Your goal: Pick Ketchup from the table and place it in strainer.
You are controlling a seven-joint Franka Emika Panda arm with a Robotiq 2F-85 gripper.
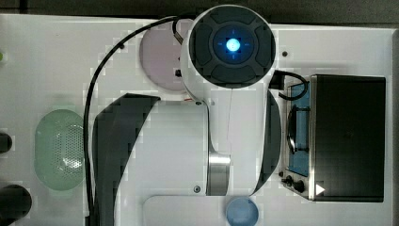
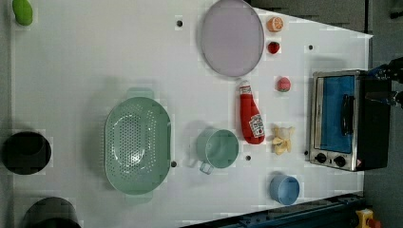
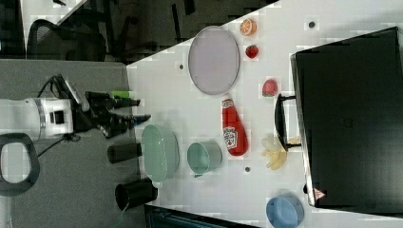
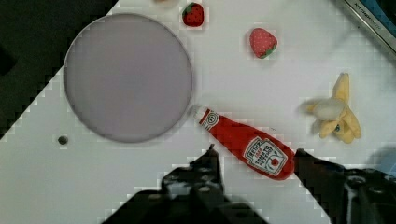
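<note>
The Ketchup (image 2: 250, 116) is a red bottle with a white cap and label, lying flat on the white table between the purple plate and the green cup. It also shows in the right view (image 3: 234, 128) and the wrist view (image 4: 247, 144). The strainer (image 2: 110, 137) is a pale mint-green oval basket with a perforated bottom and nothing in it; it also appears in the top view (image 1: 59, 148) and the right view (image 3: 159, 152). My gripper (image 3: 140, 109) hangs high above the table, open and holding nothing. In the wrist view its fingertips (image 4: 210, 156) frame the bottle's base from above.
A green cup (image 2: 218, 148) stands between strainer and Ketchup. A purple plate (image 2: 231, 37), two strawberries (image 2: 283, 84), an orange (image 2: 274, 23), a banana (image 2: 282, 139), a blue cup (image 2: 284, 189) and a toaster oven (image 2: 340, 118) surround the bottle. Two black cylinders (image 2: 26, 152) stand beyond the strainer.
</note>
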